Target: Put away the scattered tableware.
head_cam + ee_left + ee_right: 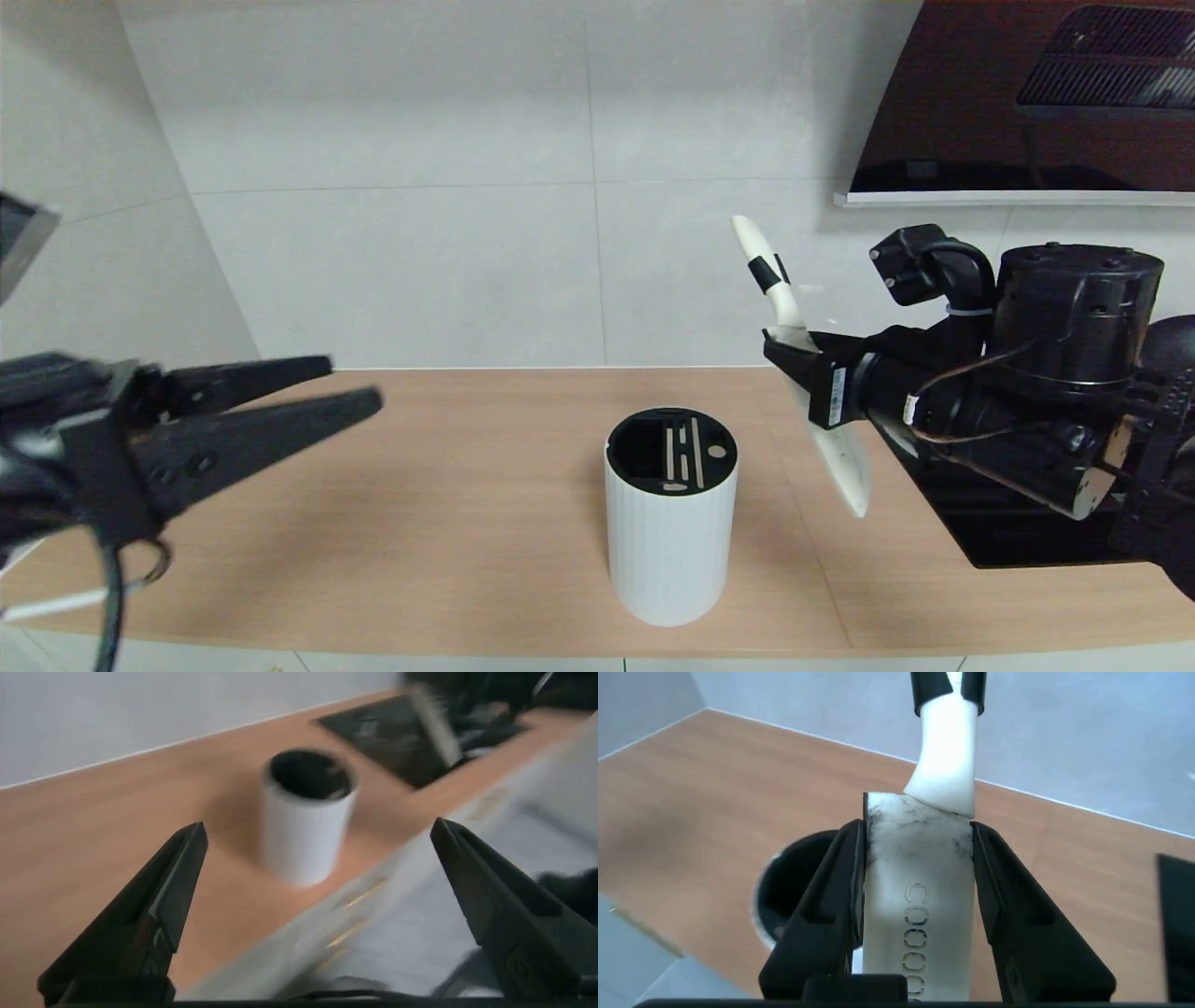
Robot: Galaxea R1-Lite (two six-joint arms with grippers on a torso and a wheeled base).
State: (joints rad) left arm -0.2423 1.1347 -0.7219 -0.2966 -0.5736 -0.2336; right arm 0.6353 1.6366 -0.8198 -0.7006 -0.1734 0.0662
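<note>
The right gripper (795,362) is clamped across a white flat-bladed utensil (840,457), gripping it at the wide upper part of the blade, just below where the handle begins. In the right wrist view the two fingers (836,887) press on either side of the blade (920,905), which fills the gap between them. The utensil hangs in the air, tilted: its pointed blade end is down toward the front edge of the counter (448,504), and its handle, ringed with a black band (766,273), rises toward the tiled back wall.

The white ribbed utensil holder (668,541) stands upright about midway along the counter, near the front edge. Its black top insert has one large opening and several narrow slots. The utensil is to the right of the holder and higher than its top, clear of it, over the strip of counter between the holder and the black cooktop (1018,537) at the counter's right end.

The left gripper (353,383) is over the left part of the counter, well apart from the holder, with its jaws spread wide and nothing between them. From its wrist camera the holder (297,845) shows between the two fingers (149,919).
</note>
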